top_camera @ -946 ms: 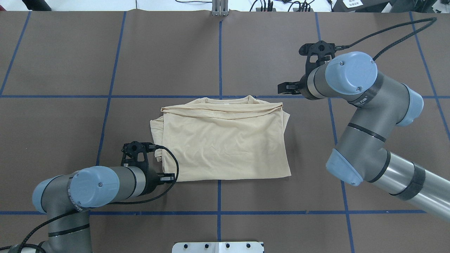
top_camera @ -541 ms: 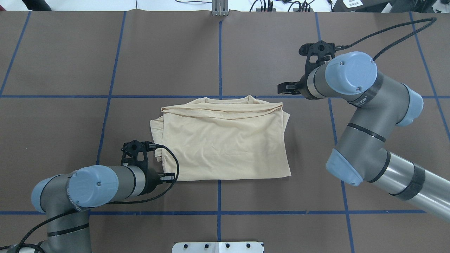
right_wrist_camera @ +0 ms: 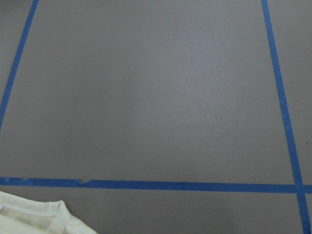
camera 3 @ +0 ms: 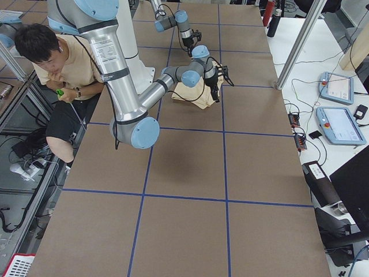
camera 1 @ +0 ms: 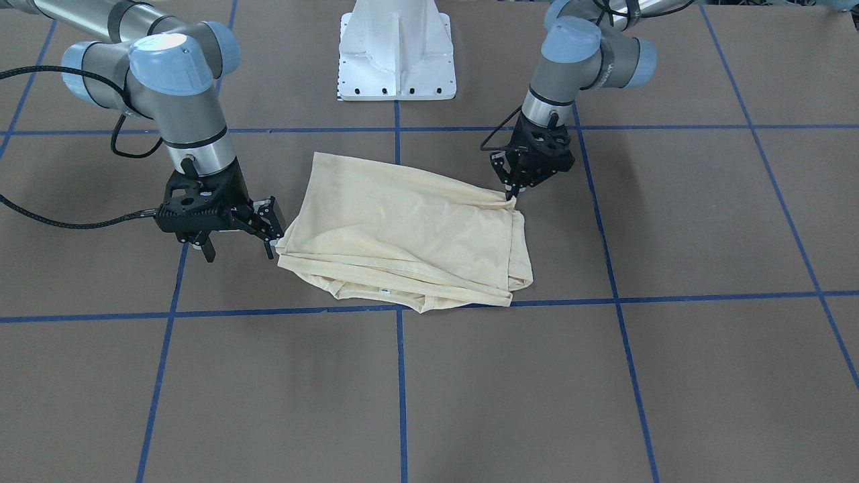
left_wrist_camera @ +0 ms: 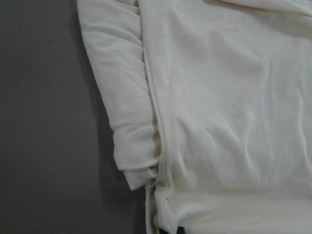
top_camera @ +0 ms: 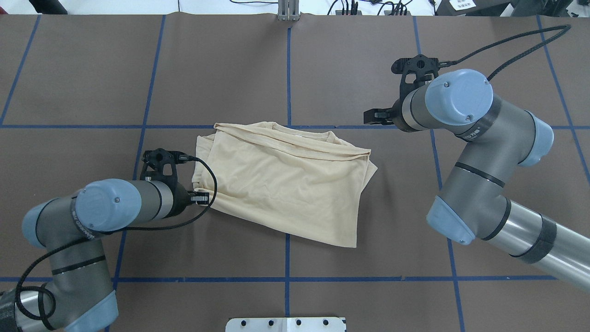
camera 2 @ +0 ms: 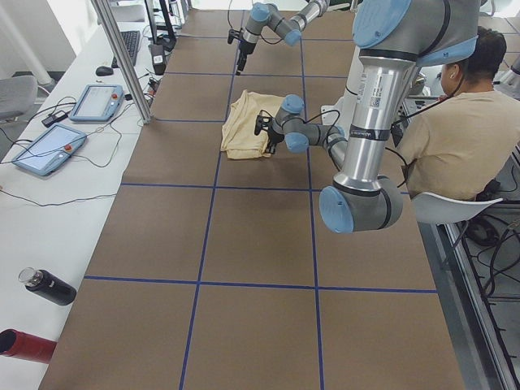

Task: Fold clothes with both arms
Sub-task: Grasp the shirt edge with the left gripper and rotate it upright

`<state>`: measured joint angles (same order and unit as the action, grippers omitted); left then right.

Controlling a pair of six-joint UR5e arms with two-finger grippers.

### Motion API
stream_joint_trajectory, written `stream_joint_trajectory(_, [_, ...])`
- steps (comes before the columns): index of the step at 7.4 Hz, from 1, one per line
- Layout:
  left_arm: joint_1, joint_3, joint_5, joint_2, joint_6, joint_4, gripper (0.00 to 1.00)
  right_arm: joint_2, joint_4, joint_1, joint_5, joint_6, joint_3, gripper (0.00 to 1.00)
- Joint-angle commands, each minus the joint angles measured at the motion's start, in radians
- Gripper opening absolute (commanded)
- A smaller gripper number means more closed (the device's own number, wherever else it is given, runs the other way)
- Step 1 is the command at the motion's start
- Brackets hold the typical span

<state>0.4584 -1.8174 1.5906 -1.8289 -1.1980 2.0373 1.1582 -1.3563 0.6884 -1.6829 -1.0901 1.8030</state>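
Observation:
The cream-yellow shirt lies folded and skewed on the brown table, with its ribbed neck and small white label at the far edge. My left gripper is shut on the shirt's near left corner, as the front view also shows. The shirt fills most of the left wrist view. My right gripper is open and empty, just beyond the shirt's far right corner; in the front view its fingers are spread beside the cloth. The right wrist view shows only the neck's edge. The print is hidden.
Blue tape lines grid the table. The white pedestal base stands at the near edge and a metal post at the far edge. An operator sits beside the robot. Pendants and bottles lie on the side bench.
My left gripper has moved away from the robot's base and a little left, dragging the shirt's near left corner. The shirt has turned and its near edge now slants. The right arm has barely moved.

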Motion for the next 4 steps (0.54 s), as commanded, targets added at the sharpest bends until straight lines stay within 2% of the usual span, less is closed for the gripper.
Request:
stream_joint_trajectory(1, [0.190, 0.176, 0.003, -0.097, 0.206, 0.001, 0.00, 0.000, 0.000, -0.006, 0.002, -0.010, -0.004, 1.00])
stream_joint_trajectory(3, [0.313, 0.544, 0.011, -0.400, 0.313, 0.026, 0.00, -0.003, 0.000, -0.012, 0.005, -0.014, -0.002, 1.00])
stream_joint_trajectory(4, [0.344, 0.728, 0.031, -0.508, 0.357, 0.129, 0.00, -0.003, 0.000, -0.015, 0.005, -0.014, -0.002, 1.00])
